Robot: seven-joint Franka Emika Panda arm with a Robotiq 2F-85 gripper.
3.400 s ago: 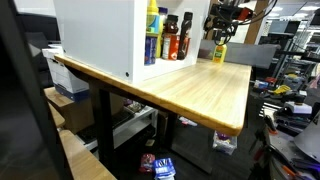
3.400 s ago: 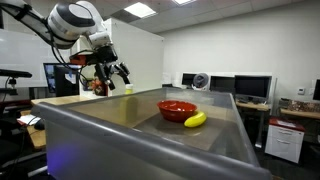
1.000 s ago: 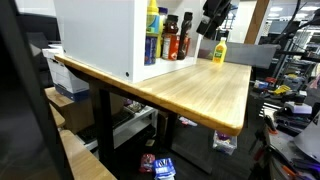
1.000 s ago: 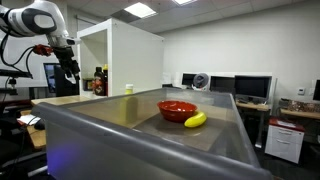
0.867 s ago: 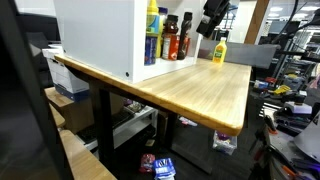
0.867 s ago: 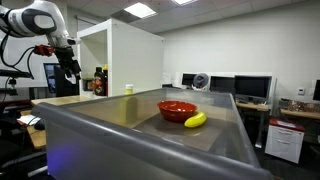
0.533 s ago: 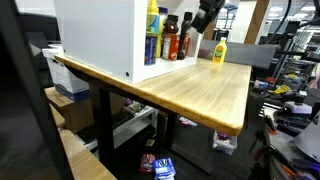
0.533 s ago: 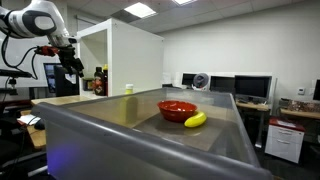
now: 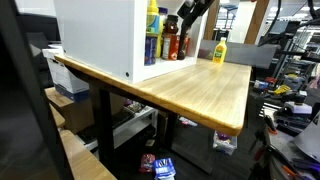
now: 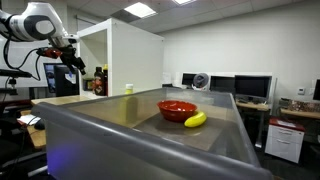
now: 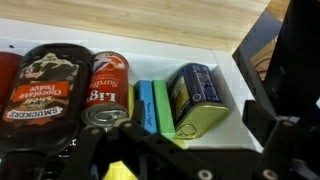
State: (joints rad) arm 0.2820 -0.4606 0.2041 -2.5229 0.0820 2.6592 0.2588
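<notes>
Jar [image 11: 45,85] label: "Smuckers"; red can [image 11: 108,90]: "Lig…"

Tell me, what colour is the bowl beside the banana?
The bowl is red, clearest in an exterior view.

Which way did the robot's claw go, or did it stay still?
Yes, it moved. In an exterior view the gripper has shifted left, from above the yellow bottle toward the white cabinet.

Wooden table [image 9: 200,90] with white cabinet [image 9: 100,35], yellow bottle [image 9: 218,51]
</notes>
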